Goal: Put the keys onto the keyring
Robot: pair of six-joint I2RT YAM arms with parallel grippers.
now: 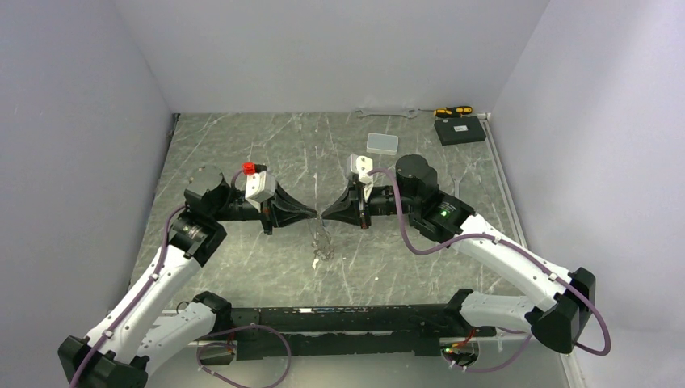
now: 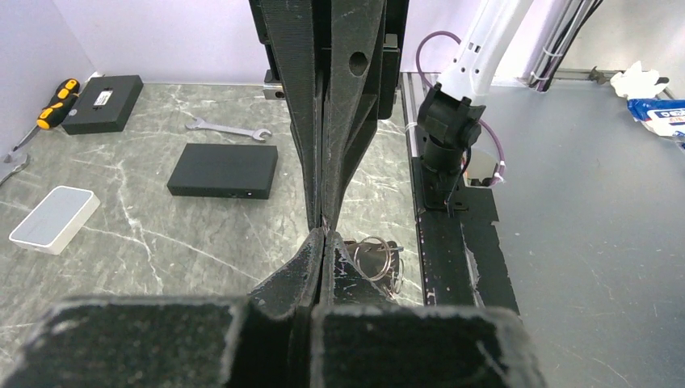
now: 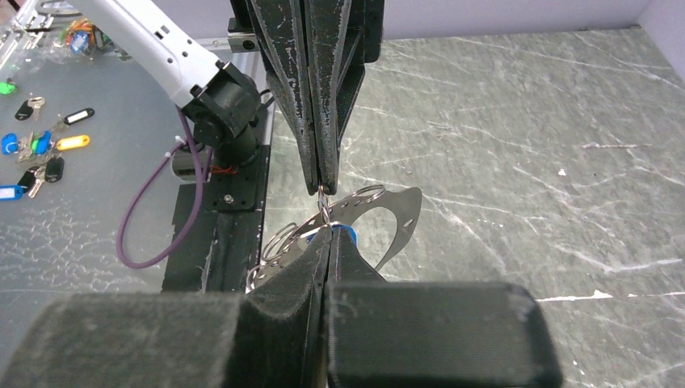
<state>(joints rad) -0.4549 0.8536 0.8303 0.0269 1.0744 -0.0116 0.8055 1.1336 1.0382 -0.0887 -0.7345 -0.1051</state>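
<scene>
My two grippers meet tip to tip above the middle of the table. The left gripper [image 1: 313, 215] [image 2: 325, 232] is shut and pinches a thin wire loop of the keyring [image 3: 389, 212], which hangs below the tips [image 1: 325, 242]. The keyring's flat shiny band curves to the right, and its wire rings [image 2: 376, 256] bunch beneath the fingers. The right gripper [image 1: 325, 217] [image 3: 329, 230] is shut, with the blue key [image 3: 350, 234] showing at its fingertip against the band. I cannot pick out the plain silvery key among the rings.
At the back of the table lie a white box [image 1: 381, 144] with a grey top, a black box [image 1: 460, 130], a yellow-handled screwdriver [image 1: 452, 111] and a wrench [image 1: 388, 113]. A black rail [image 1: 339, 317] runs along the near edge. Tagged spare keys [image 3: 40, 145] lie off the table.
</scene>
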